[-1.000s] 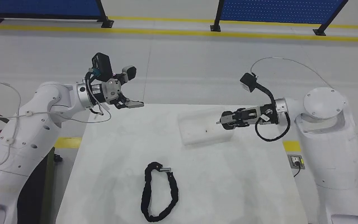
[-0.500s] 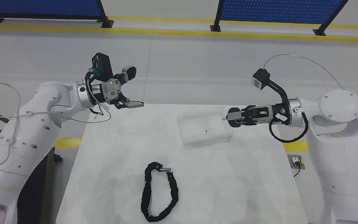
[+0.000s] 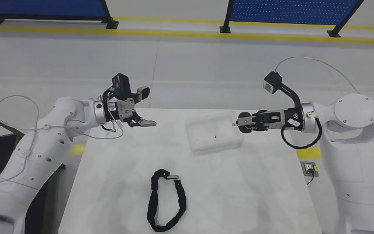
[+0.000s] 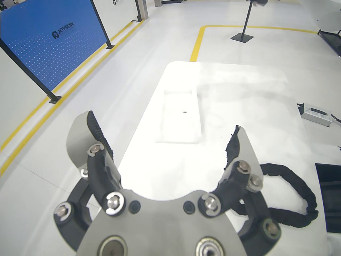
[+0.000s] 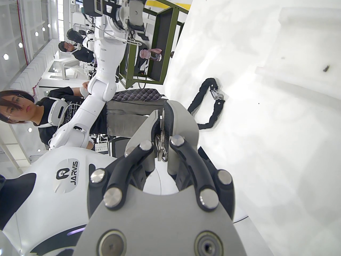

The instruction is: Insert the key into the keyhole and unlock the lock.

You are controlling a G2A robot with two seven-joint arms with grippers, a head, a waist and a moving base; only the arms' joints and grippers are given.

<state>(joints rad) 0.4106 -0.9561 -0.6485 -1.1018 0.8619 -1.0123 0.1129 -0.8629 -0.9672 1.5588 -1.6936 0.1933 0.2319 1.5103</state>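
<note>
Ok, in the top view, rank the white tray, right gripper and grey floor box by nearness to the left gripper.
From the left gripper:
1. White tray, on the table between the two arms.
2. Right gripper, at the tray's far side, jaws shut on the key.
3. Grey box, on the floor by the right arm.

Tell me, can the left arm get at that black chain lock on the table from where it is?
Probably yes. The left gripper hangs open over a corner of the table, and the chain lock lies in the open with nothing between them or on top of it.
</note>
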